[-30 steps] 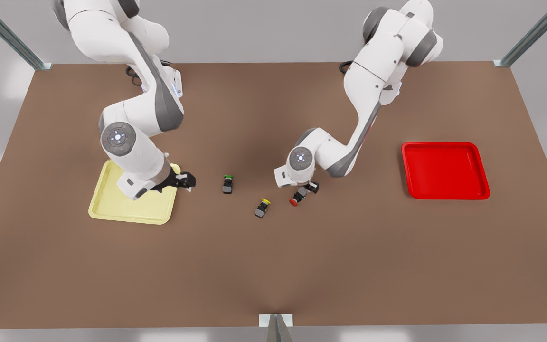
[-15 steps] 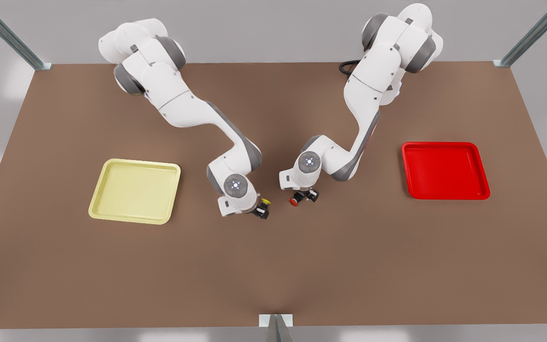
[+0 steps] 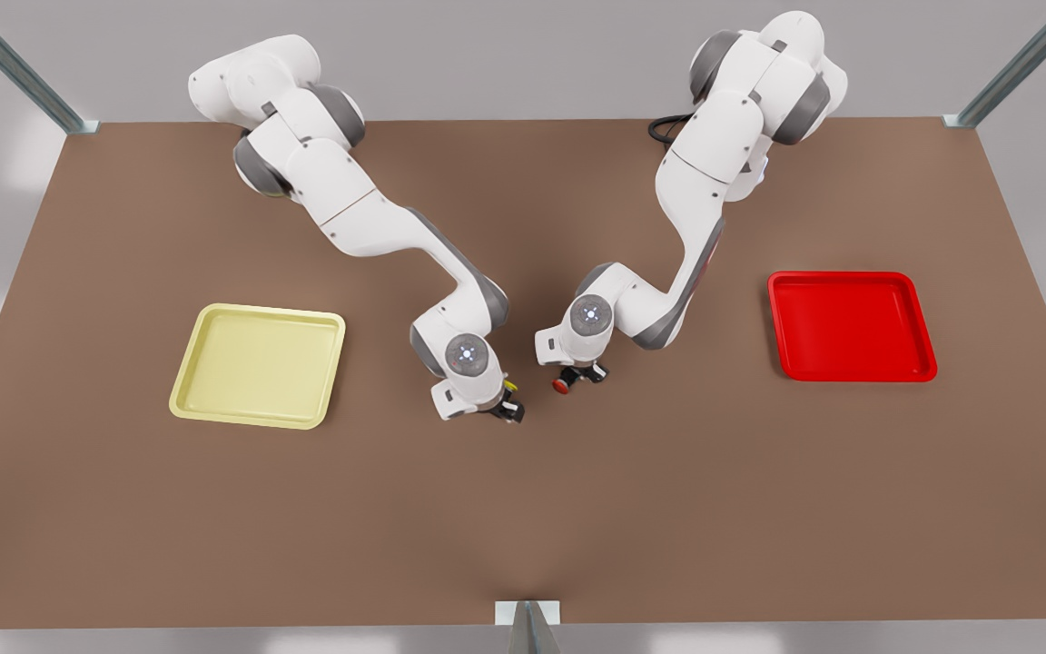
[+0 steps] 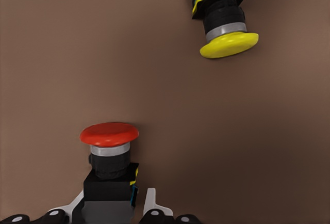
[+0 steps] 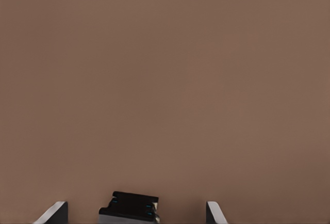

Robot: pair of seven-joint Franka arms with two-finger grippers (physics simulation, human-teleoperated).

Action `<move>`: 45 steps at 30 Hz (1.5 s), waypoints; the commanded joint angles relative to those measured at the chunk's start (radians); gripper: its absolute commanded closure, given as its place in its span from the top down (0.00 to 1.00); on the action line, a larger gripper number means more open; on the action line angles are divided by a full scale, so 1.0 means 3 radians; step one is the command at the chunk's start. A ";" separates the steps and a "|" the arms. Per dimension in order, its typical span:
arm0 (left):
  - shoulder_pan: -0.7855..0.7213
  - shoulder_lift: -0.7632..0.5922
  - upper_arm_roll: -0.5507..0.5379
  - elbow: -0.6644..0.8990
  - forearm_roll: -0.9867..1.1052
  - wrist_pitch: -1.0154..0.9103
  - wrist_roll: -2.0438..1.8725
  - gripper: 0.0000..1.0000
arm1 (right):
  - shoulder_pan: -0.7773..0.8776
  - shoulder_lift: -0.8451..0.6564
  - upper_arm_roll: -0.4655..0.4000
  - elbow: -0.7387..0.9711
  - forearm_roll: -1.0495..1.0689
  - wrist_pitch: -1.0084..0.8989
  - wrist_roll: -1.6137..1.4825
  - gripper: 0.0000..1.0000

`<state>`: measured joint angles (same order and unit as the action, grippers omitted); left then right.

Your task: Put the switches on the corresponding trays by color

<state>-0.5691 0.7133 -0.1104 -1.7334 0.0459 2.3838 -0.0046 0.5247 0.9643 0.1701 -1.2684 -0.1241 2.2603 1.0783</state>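
The red-capped switch [image 4: 109,154] lies on the brown table, its dark body between the fingers of my left gripper [image 4: 113,204], which is shut on it. In the front view this gripper [image 3: 580,374] is just right of centre, with the red cap [image 3: 561,386] sticking out. The yellow-capped switch [image 4: 224,22] lies a short way beside it. My right gripper [image 5: 131,211] stands open astride that switch's dark body [image 5: 129,208]. In the front view the right gripper [image 3: 505,411] hides all of the switch but its yellow cap [image 3: 510,385].
The pale yellow tray [image 3: 255,363] lies at the front view's left and the red tray [image 3: 850,327] at its right; neither holds anything. Both arms reach in from the far edge and meet near the table's middle. Bare table lies toward the near edge.
The right arm swung from over the yellow tray to the yellow-capped switch and lowered around it. The left gripper sank onto the red-capped switch and stayed there.
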 commanded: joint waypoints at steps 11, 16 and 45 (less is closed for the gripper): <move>0.0010 0.0005 0.0000 0.0010 -0.0010 0.0000 -0.0015 0.50 | 0.0005 0.0053 0.0088 -0.0021 -0.0169 0.0013 0.0016 0.68; 0.0179 -0.0169 0.0000 0.0005 -0.0035 -0.0138 0.0026 0.50 | 0.0005 0.0053 0.0088 -0.0016 -0.0205 -0.0018 0.0016 0.67; 0.1805 -0.1355 0.0266 0.1038 -0.0005 -0.2756 0.0251 1.00 | -0.0813 -0.1225 0.0108 -0.1094 -0.0047 -0.0401 -0.1533 0.52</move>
<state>-0.0488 0.3010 -0.0307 -1.4167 0.0650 1.5499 0.0676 0.2616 0.5682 0.2024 -1.6351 -0.1361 2.1388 0.5887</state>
